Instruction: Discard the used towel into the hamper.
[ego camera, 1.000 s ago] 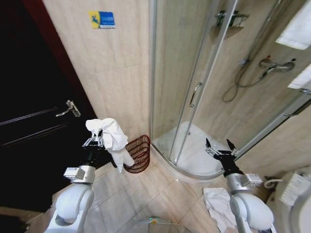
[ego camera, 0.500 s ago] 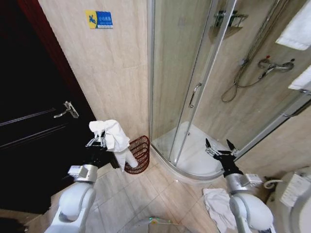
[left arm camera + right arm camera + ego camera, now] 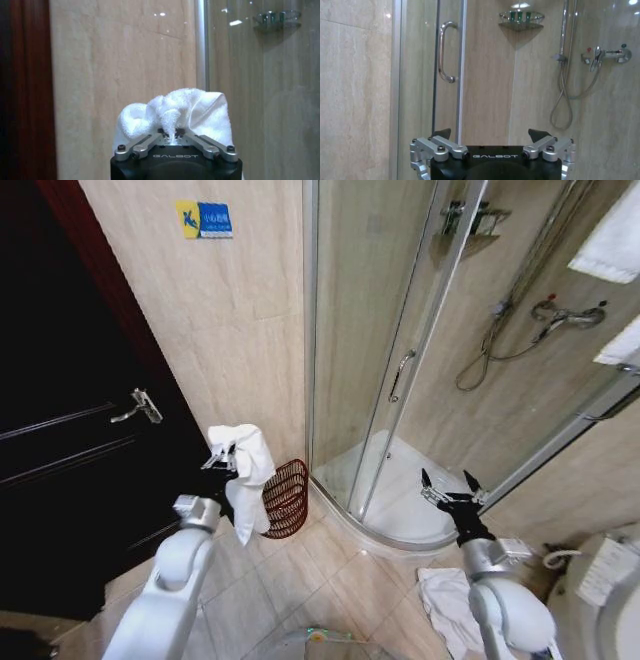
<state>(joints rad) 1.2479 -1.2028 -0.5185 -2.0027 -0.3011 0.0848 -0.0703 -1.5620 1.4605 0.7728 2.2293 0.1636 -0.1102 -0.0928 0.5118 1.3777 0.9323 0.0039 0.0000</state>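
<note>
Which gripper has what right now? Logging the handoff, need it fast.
Left gripper: jaws shut on the white towel, held beside the hamper.
Right gripper: jaws open, holding nothing, in front of the shower.

The left arm reaches forward and up, its gripper (image 3: 224, 461) raised just above and beside the rim of the hamper (image 3: 286, 498). Its jaws are pinched tight on a white towel (image 3: 247, 477), which bunches over the fingertips and hangs down beside the hamper. The right arm is bent upward, well apart from the hamper, its gripper (image 3: 447, 486) pointing forward with jaws spread wide and holding nothing.
</note>
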